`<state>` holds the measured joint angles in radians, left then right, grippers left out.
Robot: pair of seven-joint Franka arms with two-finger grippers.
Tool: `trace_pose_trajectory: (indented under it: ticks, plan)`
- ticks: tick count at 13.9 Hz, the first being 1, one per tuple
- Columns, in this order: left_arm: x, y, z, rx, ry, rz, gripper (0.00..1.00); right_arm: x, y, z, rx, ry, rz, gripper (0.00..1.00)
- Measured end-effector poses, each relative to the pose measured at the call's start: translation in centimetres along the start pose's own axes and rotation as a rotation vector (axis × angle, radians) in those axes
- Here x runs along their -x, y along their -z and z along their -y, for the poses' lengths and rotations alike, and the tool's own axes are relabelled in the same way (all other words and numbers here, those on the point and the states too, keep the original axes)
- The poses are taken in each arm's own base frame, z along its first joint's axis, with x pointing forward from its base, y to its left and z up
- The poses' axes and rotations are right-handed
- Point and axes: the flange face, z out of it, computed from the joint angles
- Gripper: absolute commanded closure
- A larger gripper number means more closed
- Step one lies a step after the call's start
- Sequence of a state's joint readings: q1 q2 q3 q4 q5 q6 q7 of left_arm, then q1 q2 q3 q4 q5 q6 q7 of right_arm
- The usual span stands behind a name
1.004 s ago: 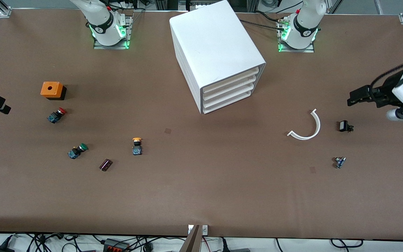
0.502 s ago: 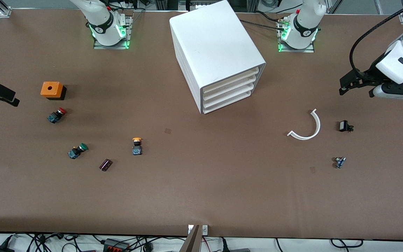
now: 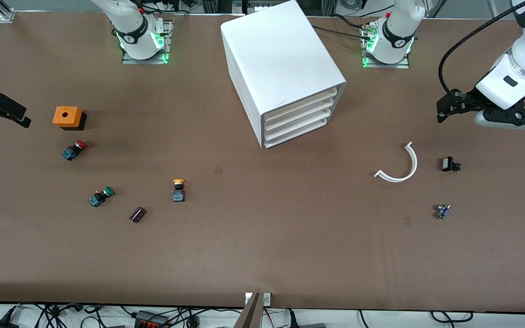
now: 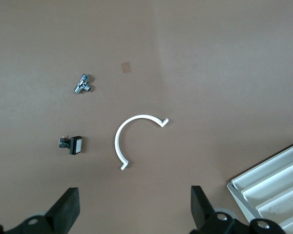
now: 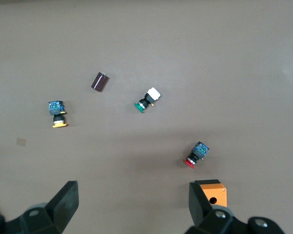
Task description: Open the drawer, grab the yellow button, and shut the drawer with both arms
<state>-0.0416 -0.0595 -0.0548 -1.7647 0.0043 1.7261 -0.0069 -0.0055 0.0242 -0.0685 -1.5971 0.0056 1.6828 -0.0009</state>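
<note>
Front view: left claw (image 3: pixel 445 109) hangs open and empty over bare table (image 3: pixel 262 255) at the left arm's end, above the white arc (image 3: pixel 399 166). Right claw (image 3: pixel 5 111) is also open and empty, over the table's edge at the right arm's end, beside the orange box (image 3: pixel 68 117).

Cabinet (image 3: pixel 280 68) sits mid-table between the bases; all drawers (image 3: pixel 296 119) look shut. The button (image 3: pixel 178 189) lies out on the table, nearer the camera than the cabinet, toward the right arm's end.

Risks, as I judge them:
- Drawer fronts are shallow and alike; a claw could catch the wrong one or slip off the lip.
- A pull may drag the whole cabinet unless the other arm braces it.
- Red button (image 3: pixel 73 150) and green button (image 3: pixel 101 196) lie near; easy to mistake.
- Small button may tip or roll in a pinch.

Count: arms 2, cabinet 1, drawers 4, buttons 3, orange box 1, dark cylinder (image 3: pixel 137 214) 1, arc 1, black switch (image 3: pixel 448 164) 1, metal fitting (image 3: pixel 442 211) 1.
</note>
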Motion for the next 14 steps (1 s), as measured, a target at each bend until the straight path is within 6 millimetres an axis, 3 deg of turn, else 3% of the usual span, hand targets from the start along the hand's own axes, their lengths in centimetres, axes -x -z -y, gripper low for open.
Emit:
trace_pose_trajectory:
  ticks: [14]
  plan:
    - [-0.32, 0.89, -0.73, -0.011, -0.017, 0.009, 0.0, 0.32, -0.25, -0.05, 0.009, 0.014, 0.029, 0.0]
